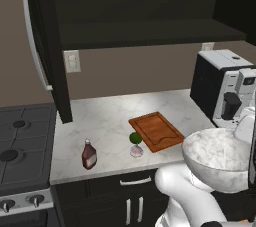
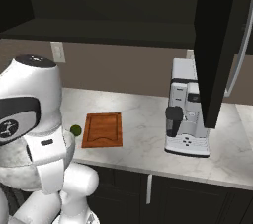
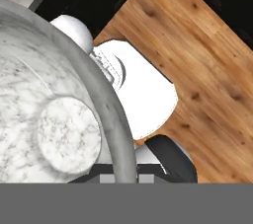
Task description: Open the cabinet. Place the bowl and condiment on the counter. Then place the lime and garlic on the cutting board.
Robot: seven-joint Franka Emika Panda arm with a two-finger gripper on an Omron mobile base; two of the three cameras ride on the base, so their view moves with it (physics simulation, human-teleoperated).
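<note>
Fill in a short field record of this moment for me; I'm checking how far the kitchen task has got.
cabinet: door open
bowl: held up off the counter, gripped at its rim by the claw, which is shut
condiment: upright on the counter
lime: on the counter beside the cutting board, not on it
garlic: on the counter next to the lime

Behind my worktop I see a taupe wall [image 1: 130, 68] with a pale outlet plate [image 1: 72, 61] at upper left. A black gas stove [image 1: 22, 146] sits lower left, a coffee machine [image 2: 188, 112] at right. The floor [image 3: 197, 55] looks like wood planks, I think.
</note>
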